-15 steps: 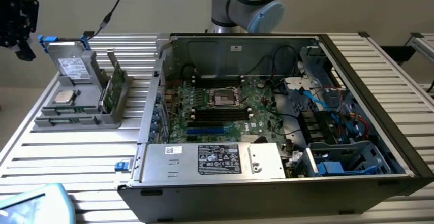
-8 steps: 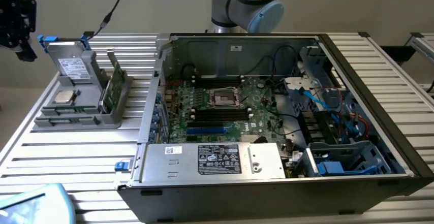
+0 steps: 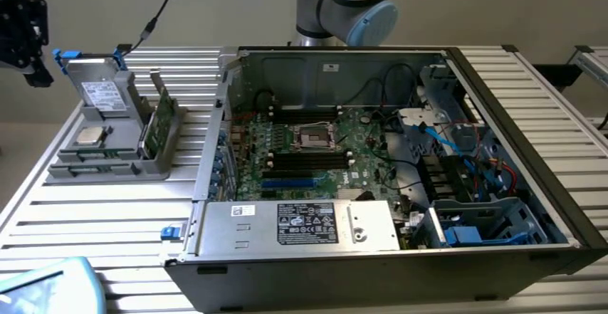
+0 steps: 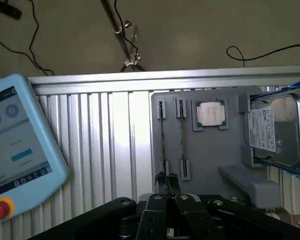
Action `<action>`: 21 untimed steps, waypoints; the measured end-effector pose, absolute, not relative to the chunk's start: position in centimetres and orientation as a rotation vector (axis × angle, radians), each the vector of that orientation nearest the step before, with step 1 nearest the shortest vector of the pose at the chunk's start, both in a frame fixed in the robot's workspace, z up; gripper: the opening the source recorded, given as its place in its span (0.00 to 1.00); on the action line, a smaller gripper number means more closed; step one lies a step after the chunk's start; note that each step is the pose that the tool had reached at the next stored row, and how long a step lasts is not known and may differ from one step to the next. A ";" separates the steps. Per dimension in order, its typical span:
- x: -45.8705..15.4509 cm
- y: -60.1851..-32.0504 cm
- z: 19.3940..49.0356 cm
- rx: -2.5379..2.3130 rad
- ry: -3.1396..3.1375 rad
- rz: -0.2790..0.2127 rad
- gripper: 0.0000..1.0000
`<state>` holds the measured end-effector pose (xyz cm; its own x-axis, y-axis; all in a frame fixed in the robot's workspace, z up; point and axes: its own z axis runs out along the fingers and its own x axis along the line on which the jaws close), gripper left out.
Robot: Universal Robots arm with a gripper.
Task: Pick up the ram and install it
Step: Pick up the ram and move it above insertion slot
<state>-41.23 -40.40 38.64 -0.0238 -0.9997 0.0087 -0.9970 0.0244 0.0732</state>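
The ram (image 3: 164,117) is a thin green stick standing on edge in a grey holder (image 3: 105,168) at the exterior view's left, beside the open computer case (image 3: 532,186). In the wrist view the ram (image 4: 162,142) is seen edge-on as a thin dark line between clips, with a second such stick (image 4: 181,140) beside it. My gripper (image 4: 166,182) hangs above the near end of these sticks, fingers shut together with nothing between them. The motherboard (image 3: 366,150) lies in the case with black memory slots (image 3: 302,161) near the processor socket (image 3: 314,137).
The holder also carries a silver processor chip (image 4: 210,114) and a grey drive (image 4: 275,132). A teach pendant (image 4: 20,150) lies on the slatted table (image 3: 85,228). The black device at the exterior view's upper left is my gripper. Cables and a power supply (image 3: 299,225) crowd the case.
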 end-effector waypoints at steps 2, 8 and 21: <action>-41.2 -40.4 38.6 2.197 -2.170 -0.079 0.11; -41.2 -40.4 38.6 2.209 -2.163 -0.086 0.11; -41.2 -40.4 38.6 2.209 -2.163 -0.086 0.25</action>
<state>-41.22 -40.41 38.61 0.0208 -0.9998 -0.0057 -0.9971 -0.0211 0.0732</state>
